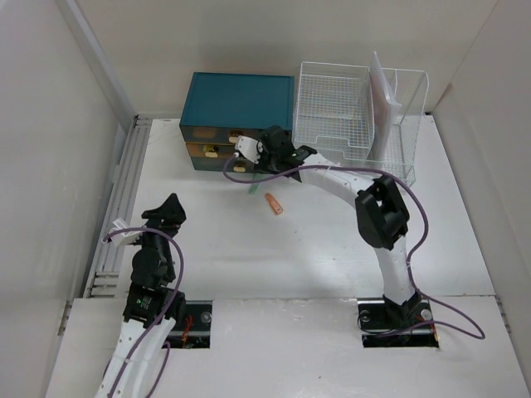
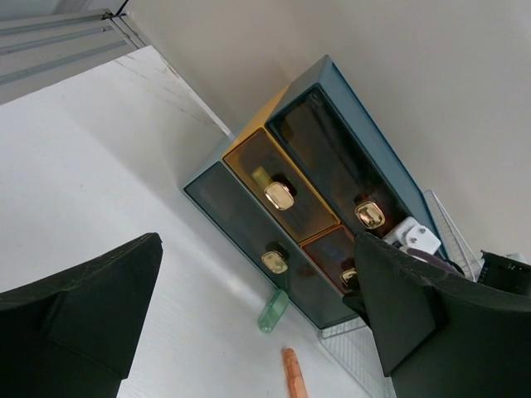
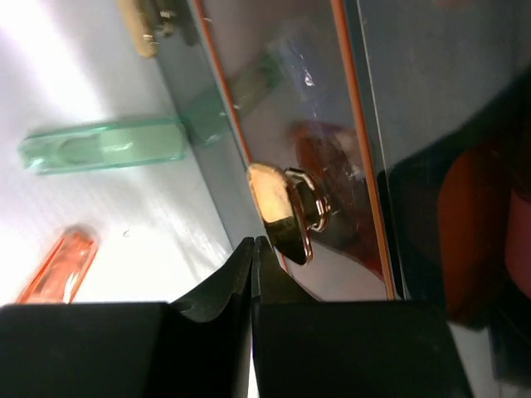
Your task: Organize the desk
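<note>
Right hand [image 3: 253, 253] low over desk [image 3: 149, 207]

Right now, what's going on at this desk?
The right gripper, shut, sits right at a gold knob on the teal drawer cabinet, not clamped on it. The left gripper hangs open over the desk at left, holding nothing. A clear green piece and an orange piece lie loose in front of the cabinet.

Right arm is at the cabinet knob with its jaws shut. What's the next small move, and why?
Probably open the right gripper and ease it forward so the fingers straddle the gold knob. The jaws are shut with the tips beside the knob, not around it, so nothing is gripped to pull the drawer with.
</note>
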Motion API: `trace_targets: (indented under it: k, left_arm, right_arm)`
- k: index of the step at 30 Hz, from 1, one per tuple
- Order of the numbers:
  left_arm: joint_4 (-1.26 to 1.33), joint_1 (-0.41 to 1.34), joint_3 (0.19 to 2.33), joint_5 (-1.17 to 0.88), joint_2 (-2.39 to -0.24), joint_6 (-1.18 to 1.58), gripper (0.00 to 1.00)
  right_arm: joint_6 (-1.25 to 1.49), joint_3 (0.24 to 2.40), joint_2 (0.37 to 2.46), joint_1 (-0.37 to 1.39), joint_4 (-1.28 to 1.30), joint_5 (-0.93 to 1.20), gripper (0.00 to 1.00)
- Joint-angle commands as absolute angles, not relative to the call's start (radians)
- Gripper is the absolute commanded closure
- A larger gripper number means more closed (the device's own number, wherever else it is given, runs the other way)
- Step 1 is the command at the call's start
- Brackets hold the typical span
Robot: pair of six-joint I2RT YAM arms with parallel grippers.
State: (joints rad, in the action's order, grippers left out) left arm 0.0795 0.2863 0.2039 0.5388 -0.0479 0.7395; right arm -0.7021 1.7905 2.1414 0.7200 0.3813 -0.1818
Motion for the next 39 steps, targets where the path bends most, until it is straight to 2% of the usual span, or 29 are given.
trace_targets:
  k: [1,6,14,24,39]
  left_arm:
    - [0.137,0.288,0.216,0.523,-0.051,0.721,0.00]
    - [0.137,0.288,0.216,0.512,-0.051,0.721,0.00]
    - [0.137,0.288,0.216,0.503,-0.051,0.721,0.00]
    - [0.137,0.288,0.216,0.494,-0.051,0.721,0.00]
    - [0.137,0.288,0.216,0.485,-0.051,0.721,0.00]
  right_arm:
    - [-0.756,1.786,2.028,0.704,0.408,0.019,0.96]
    - [-0.874,1.687,2.013,0.715,0.365,0.072,0.95]
    - [-0.913,1.712,2.083,0.736,0.332,0.164,0.95]
    - [-0.942,1.721,2.166,0.807,0.236,0.063,0.97]
    - [-0.991,1.831,2.279,0.807,0.227,-0.020,0.97]
